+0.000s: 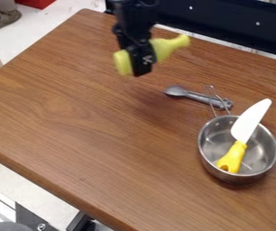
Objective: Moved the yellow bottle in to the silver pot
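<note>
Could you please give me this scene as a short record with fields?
gripper: closed around the bottle, above the table
bottle: yellow, held tilted, not in the pot
pot: silver, upright on the table
knife: in the pot, yellow handle down, white blade past the rim
spoon: grey, on the table by the pot's wire handle

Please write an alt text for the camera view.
A robot arm's black pincer holds a yellow bottle above a wooden table. At the picture's right, a knife with white blade and yellow handle leans in a silver pot; a gray spoon lies nearby.
</note>
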Motion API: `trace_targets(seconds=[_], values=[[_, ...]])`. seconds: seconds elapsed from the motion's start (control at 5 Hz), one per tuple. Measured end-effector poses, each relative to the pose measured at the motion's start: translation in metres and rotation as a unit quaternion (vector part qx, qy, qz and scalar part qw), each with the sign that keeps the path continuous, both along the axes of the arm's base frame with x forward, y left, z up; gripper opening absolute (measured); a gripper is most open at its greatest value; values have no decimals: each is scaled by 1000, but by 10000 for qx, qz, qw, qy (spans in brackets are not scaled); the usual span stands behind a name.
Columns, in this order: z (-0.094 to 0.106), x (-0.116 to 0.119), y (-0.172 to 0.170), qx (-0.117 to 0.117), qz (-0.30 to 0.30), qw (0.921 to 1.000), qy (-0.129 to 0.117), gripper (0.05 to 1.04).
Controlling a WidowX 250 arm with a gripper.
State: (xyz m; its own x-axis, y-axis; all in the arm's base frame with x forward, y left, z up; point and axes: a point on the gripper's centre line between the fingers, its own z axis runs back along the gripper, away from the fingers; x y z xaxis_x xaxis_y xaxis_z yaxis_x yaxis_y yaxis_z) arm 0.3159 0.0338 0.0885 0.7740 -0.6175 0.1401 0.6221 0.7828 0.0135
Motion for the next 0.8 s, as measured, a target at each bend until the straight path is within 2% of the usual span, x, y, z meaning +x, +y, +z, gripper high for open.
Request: trace_targets(seconds=[0.2,0.4,0.6,0.8], values=[[-2,-8,-27,239,-907,9956,-21,636],[-10,-18,-54,251,-1653,9859,114,635],[-14,-26,-70,178,-1906,9815,89,635],[-11,-33,-89,32,-2345,9720,127,636]])
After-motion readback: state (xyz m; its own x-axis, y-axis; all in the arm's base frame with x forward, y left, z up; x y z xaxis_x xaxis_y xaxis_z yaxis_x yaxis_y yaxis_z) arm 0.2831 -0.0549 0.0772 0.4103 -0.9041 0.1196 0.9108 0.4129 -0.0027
